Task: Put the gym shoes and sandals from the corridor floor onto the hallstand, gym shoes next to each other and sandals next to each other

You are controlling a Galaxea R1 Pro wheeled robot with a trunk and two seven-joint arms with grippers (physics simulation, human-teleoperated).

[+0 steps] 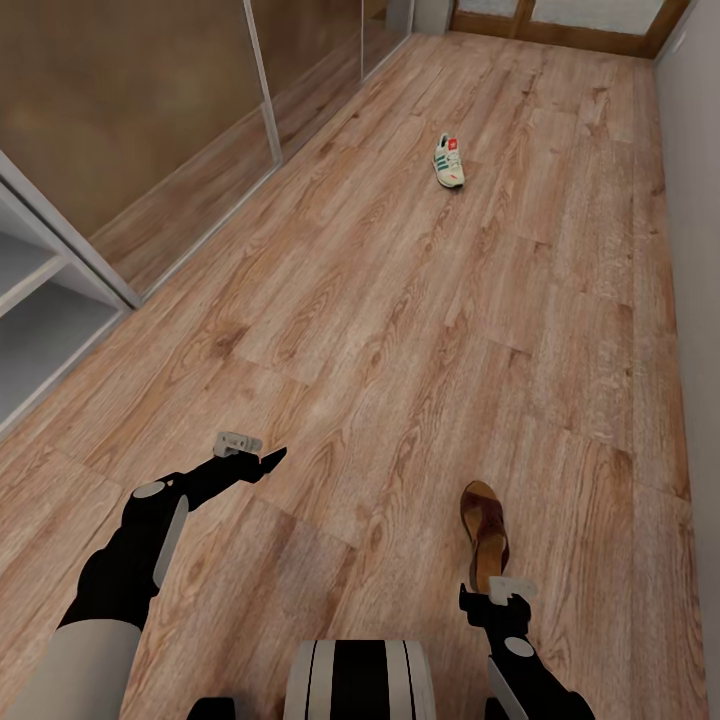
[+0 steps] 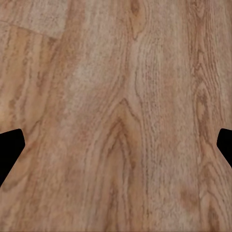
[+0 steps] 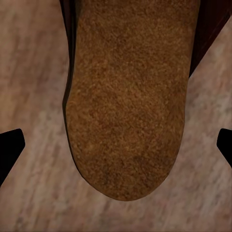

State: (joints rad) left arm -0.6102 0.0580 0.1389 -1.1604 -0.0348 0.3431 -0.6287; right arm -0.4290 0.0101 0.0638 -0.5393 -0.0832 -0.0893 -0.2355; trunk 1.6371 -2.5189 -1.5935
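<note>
One brown sandal [image 1: 485, 535] lies on the corridor floor [image 1: 400, 330] just ahead of my right arm. My right gripper [image 1: 492, 598] hangs over its near end, apart from it. In the right wrist view the sandal's footbed [image 3: 128, 96] lies below the open gripper [image 3: 116, 145], both fingertips [image 3: 9, 147] wide of it. One white gym shoe [image 1: 449, 160] with green stripes lies far up the corridor. My left gripper [image 1: 268, 461] hovers open over bare planks [image 2: 116, 116], holding nothing.
Pale grey-white shelving [image 1: 40, 290] shows at the left edge, cut off; I cannot tell whether it is the hallstand. Brown glass sliding panels [image 1: 150, 90] run along the left. A grey wall [image 1: 700, 250] bounds the right. A wooden door frame [image 1: 560, 30] closes the far end.
</note>
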